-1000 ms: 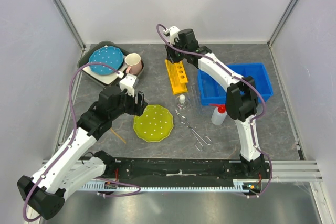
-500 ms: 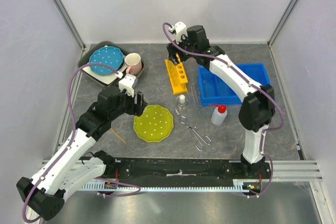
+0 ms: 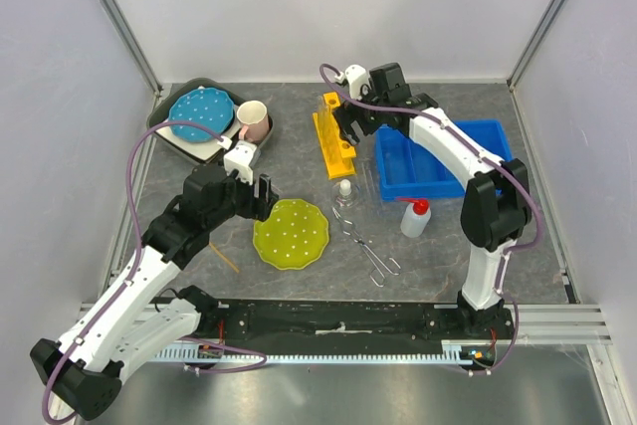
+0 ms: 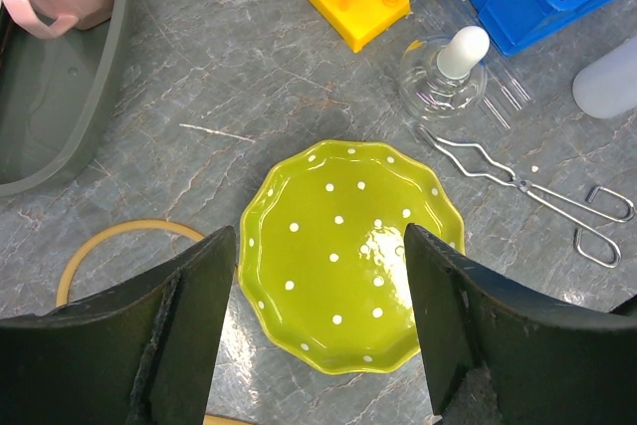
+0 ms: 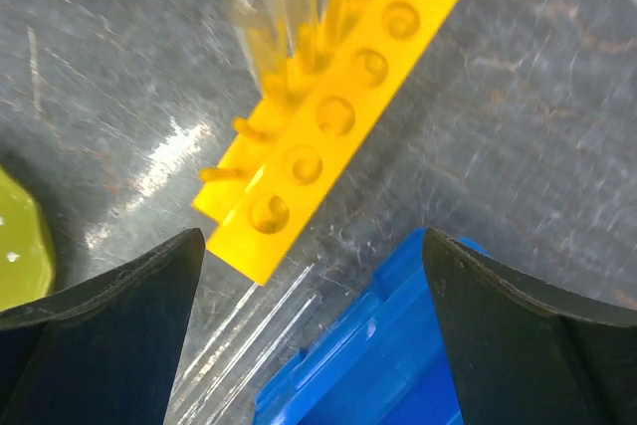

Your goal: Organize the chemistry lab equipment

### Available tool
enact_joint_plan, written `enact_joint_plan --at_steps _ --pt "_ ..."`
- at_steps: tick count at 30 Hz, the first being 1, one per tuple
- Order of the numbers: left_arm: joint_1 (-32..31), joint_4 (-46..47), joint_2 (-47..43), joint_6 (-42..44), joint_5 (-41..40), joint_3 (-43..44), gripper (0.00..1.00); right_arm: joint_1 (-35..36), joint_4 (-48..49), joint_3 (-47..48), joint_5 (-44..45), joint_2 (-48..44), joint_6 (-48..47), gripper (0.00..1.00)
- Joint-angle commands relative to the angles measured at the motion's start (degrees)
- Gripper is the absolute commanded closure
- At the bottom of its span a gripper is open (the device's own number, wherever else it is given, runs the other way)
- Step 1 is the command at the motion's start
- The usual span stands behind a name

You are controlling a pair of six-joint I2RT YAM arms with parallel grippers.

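Grey marbled surface [image 3: 299, 161] inside white walls, seen from above. The yellow rack [image 3: 333, 141] sits in the upper middle of the top view, its long side running up the frame, with the blue bin [image 3: 448, 158] just to its right. My right jaws hang over the rack, spread wide with nothing between them. Through that wrist camera I see the row of holes and clear tubes [image 5: 261, 17] standing in the rack at the upper left, a bit blurred. More clear tubes [image 5: 249, 330] lie flat between rack and bin. Below the rack's lower end stands the small white-capped flask [image 3: 345, 193], and the metal tongs [image 3: 370, 252] lie flat just below it, handles toward the lower right. The white bottle [image 3: 415, 218] with the red cap stands upright to the right of the flask, near the bin's lower left corner. My left jaws are apart too, holding nothing, hovering over the yellow-green plate [image 4: 348, 251] mid-frame. At the upper left a grey tray [image 3: 177, 141] holds the blue plate [image 3: 199, 111] and the pink mug [image 3: 253, 121]. A thin yellowish ring [image 4: 95, 246] lies left of the yellow-green plate
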Motion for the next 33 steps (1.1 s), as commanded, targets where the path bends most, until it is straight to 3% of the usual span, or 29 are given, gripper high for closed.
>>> enact_joint_plan --at_steps 1,6,20,26,30,33 --pt "0.14 2.22 -0.67 2.18 0.98 -0.23 0.25 -1.78 -1.17 -0.48 -1.62 3.57 1.64 0.02" --pt "0.14 2.22 -0.67 2.18 1.07 -0.23 0.25 -1.79 -0.91 0.83 -3.82 8.66 6.03 0.02" --pt "0.14 2.22 -0.67 2.26 1.33 -0.23 0.25 -0.91 0.33 1.53 -3.21 12.18 8.58 0.09" --pt "0.14 2.22 -0.67 2.26 1.24 -0.32 0.24 1.11 -0.55 3.64 -0.13 14.12 6.83 0.20" --pt "0.14 2.22 -0.76 2.26 1.33 -0.32 0.24 1.38 -1.52 4.96 1.19 14.74 4.46 0.39" --pt "0.14 2.31 -0.58 2.26 1.42 -0.23 0.24 1.47 -2.13 6.28 1.98 14.91 2.52 0.48"
